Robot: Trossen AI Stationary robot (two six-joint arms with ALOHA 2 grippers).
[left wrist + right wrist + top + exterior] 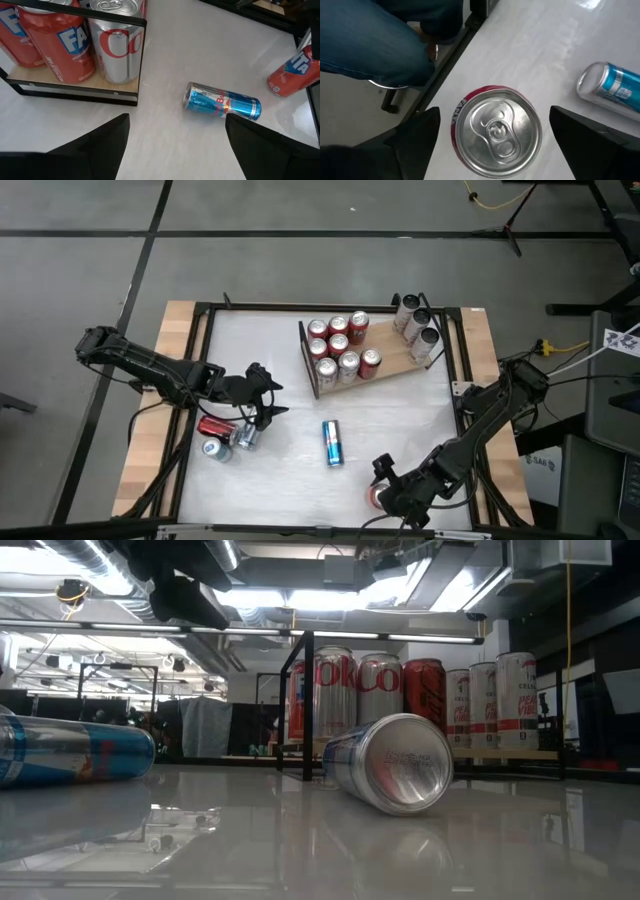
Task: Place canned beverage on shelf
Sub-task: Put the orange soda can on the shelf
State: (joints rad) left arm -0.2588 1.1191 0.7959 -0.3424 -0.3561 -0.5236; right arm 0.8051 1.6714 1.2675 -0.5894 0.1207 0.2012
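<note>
1. Between the spread fingers [420,135] of the right gripper [388,492], an upright red can [495,130] is framed at the table's near edge, not visibly gripped.
2. Farther off, a blue can [333,443] lies sideways mid-table.
3. At the back, the shelf [395,360] is loaded with cans.
4. The left gripper [268,398] is seen parted and empty, above three fallen cans [225,438].

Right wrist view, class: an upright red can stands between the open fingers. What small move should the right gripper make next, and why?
Probably lower the right gripper straight down around the red can, then close. Its fingers stand open on either side, the can is upright and centred below, and nothing is held yet. The shelf still has room.
</note>
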